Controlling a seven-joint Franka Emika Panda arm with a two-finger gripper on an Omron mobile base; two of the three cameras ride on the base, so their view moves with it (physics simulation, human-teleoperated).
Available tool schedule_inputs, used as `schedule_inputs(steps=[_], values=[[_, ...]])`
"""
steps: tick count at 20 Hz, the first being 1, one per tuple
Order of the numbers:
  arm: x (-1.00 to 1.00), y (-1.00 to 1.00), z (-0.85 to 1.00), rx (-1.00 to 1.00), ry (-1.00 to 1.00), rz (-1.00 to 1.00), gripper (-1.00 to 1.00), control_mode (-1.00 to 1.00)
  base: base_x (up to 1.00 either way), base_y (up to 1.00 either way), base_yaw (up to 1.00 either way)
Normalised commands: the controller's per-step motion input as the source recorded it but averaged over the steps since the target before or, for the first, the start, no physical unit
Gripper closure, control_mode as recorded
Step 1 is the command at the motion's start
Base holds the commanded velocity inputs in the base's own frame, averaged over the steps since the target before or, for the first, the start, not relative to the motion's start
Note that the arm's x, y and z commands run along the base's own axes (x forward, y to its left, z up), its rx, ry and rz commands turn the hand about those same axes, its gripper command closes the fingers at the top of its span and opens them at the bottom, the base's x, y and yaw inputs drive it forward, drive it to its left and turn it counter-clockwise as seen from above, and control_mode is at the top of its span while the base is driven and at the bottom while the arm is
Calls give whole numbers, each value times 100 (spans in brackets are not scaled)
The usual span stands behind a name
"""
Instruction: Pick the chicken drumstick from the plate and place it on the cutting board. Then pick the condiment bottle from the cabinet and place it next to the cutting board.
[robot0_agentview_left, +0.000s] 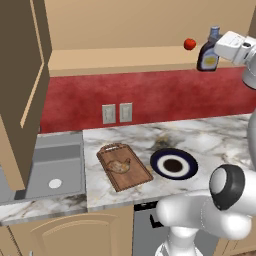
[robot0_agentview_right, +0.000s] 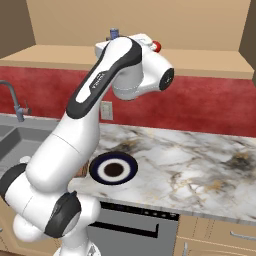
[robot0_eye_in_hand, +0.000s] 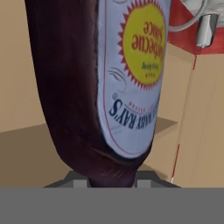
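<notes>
The condiment bottle (robot0_agentview_left: 207, 54), dark brown with a pale cap and yellow label, is held upright just off the cabinet shelf (robot0_agentview_left: 125, 59) at the right. My gripper (robot0_agentview_left: 216, 50) reaches in from the right and is shut on it. In the hand view the bottle (robot0_eye_in_hand: 109, 87) is very close, and the finger tips (robot0_eye_in_hand: 80, 183) clamp its upper end. Its cap (robot0_agentview_right: 114, 33) peeks over the arm in the right base view. The chicken drumstick (robot0_agentview_left: 119, 166) lies on the cutting board (robot0_agentview_left: 135, 179) on the counter. The plate (robot0_agentview_left: 157, 161) sits bare to the right of the board.
A small red ball (robot0_agentview_left: 189, 44) rests on the shelf left of the bottle. The brown cabinet door (robot0_agentview_left: 20, 75) hangs open at the far left above the sink (robot0_agentview_left: 55, 165). Two wall outlets (robot0_agentview_left: 117, 113) sit on the red backsplash. Marble counter (robot0_agentview_right: 200, 160) stretches right of the plate.
</notes>
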Motion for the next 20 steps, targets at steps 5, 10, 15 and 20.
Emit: schedule_inputs(steps=[5,10,15,20], values=[[-23,0,-19,0,0,0,100,-100,0,0,0],[-23,0,-25,0,0,0,100,-100,0,0,0],[-19,0,-29,0,-1,0,100,-100,0,0,0],[-18,0,-33,0,0,0,100,-100,0,0,0]])
